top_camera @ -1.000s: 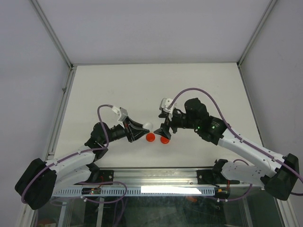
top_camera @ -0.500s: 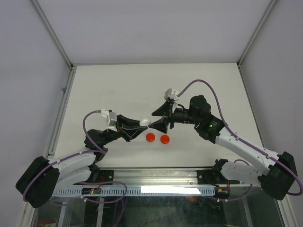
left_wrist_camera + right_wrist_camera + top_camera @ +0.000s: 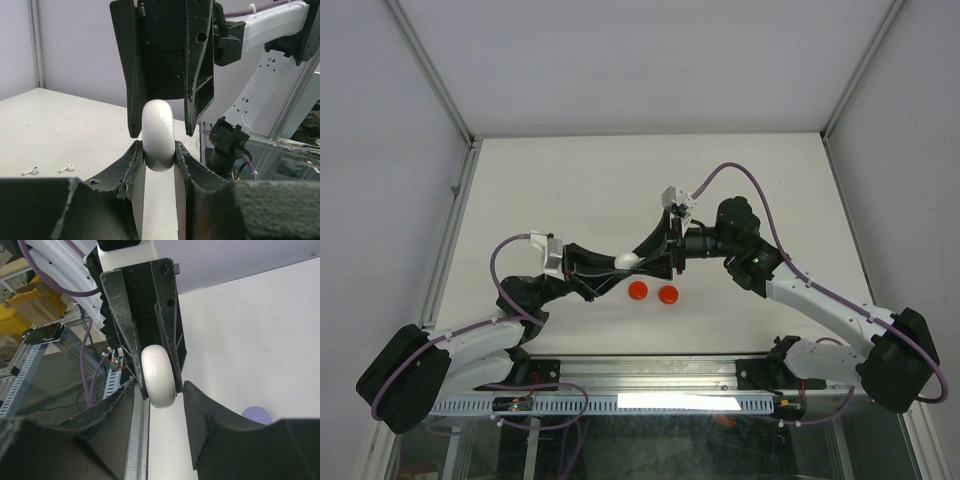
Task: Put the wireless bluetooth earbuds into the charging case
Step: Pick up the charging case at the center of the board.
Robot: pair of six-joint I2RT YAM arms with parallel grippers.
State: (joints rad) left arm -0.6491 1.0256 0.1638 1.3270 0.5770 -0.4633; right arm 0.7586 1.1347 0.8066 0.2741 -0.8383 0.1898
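Observation:
The charging case (image 3: pixel 158 134) is a glossy white rounded shell, lid closed, and my left gripper (image 3: pixel 158 150) is shut on its lower half. It hangs above the table near the middle (image 3: pixel 626 261). My right gripper (image 3: pixel 158 389) faces it head-on. Its jaws straddle the case's (image 3: pixel 158 376) free end, with a narrow gap on each side. In the left wrist view the right gripper's fingers (image 3: pixel 134 107) flank the top of the case. Two tiny white stemmed earbuds (image 3: pixel 31 171) (image 3: pixel 66 168) lie on the table, away from both grippers.
Two red discs (image 3: pixel 638 290) (image 3: pixel 668 293) lie on the table just below the two grippers. A lilac disc (image 3: pixel 256 415) shows past my right finger. Grey walls enclose the white table (image 3: pixel 570 190), and a metal rail (image 3: pixel 650 375) runs along the near edge.
Both arms rose and turned to face each other. The left lifted the case near the middle. The right swung away from the red discs onto the case, and its jaws narrowed.

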